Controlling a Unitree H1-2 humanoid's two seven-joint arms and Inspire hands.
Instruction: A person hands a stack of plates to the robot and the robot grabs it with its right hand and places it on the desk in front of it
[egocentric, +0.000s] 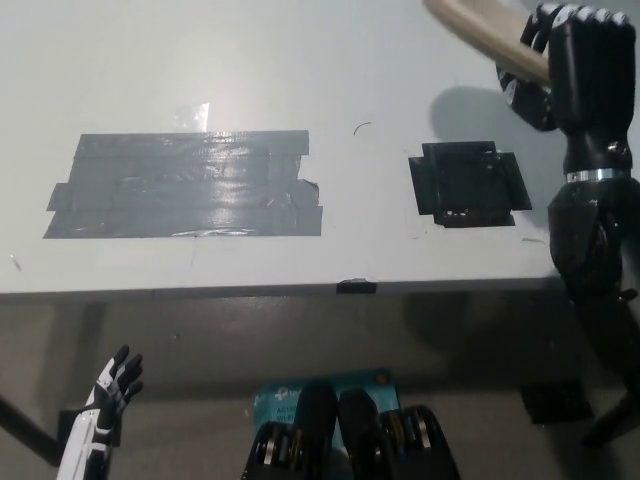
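A tan stack of plates (482, 32) hangs edge-on above the desk's far right corner, tilted down to the right. My black right hand (570, 62) is shut on its right rim. The person's hand is out of the picture. My white left hand (110, 392) rests low at the lower left, below the desk edge, with its fingers spread and nothing in it.
The grey desk (340, 90) carries a wide patch of grey tape (185, 184) at the left and a small black tape square (468, 183) at the right, just below the plates. The desk's front edge (300, 291) crosses the picture's middle.
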